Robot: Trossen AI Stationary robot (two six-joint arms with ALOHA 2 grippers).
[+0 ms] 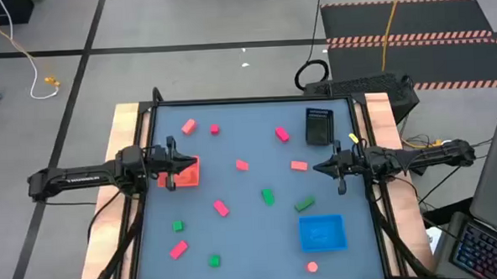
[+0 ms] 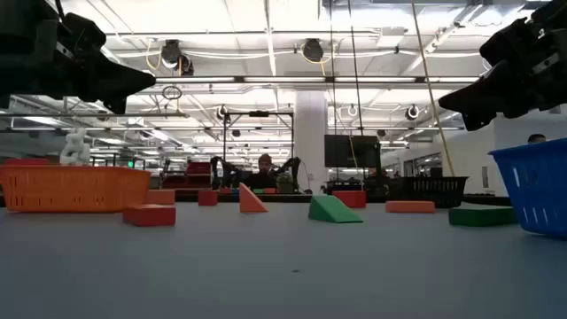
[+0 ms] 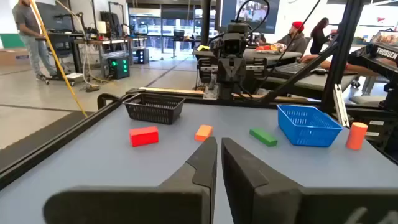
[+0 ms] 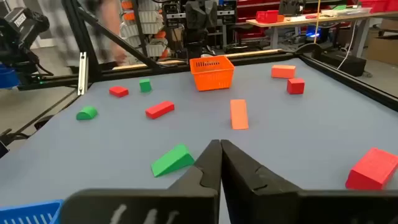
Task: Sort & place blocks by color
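Several small pink, red and green blocks lie flat and scattered on the blue-grey table, among them a pink bar, a green bar and a green wedge. My left gripper is shut and hangs above the orange-red tray, touching nothing. My right gripper is shut too. It hovers over bare table right of a pink-orange bar. In the low view both grippers stand well above the table top.
A black tray stands near the far right corner and a blue tray near the right near edge, with a pink cylinder in front of it. Open table lies between the two grippers. People move in the room beyond the table.
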